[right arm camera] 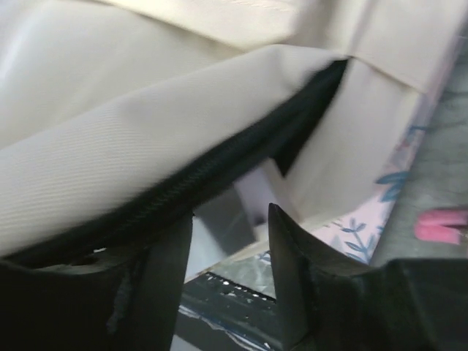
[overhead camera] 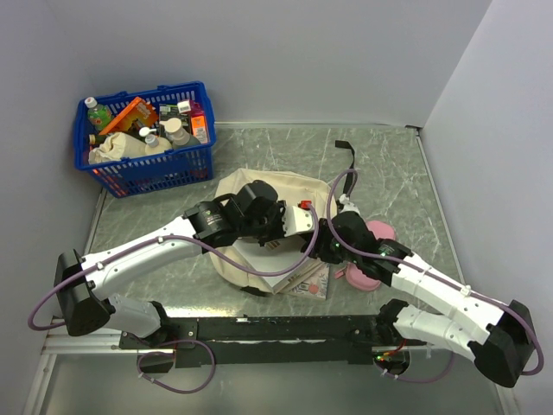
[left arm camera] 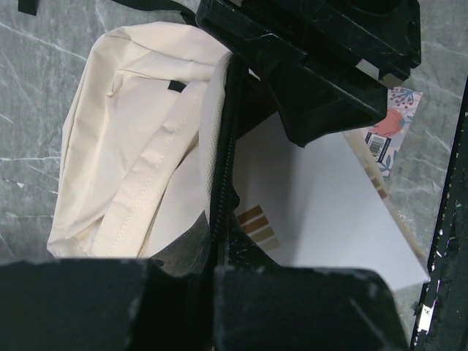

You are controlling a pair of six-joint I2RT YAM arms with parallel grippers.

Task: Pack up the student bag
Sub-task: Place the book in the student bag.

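Overhead view: even, diffuse light, with soft shadows on the surface (overhead camera: 389,164). Left wrist view: sharp ahead of the left end effector (left arm camera: 212,267), whose body reads underexposed black. Right wrist view: student bag (right arm camera: 146,131) fabric above the right end effector (right arm camera: 230,248) is blurred and out of focus.

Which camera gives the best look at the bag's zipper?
The left wrist view: the zipper of the student bag runs sharp down the frame. The right wrist view shows it close but blurred; the top view shows only the bag's cloth.
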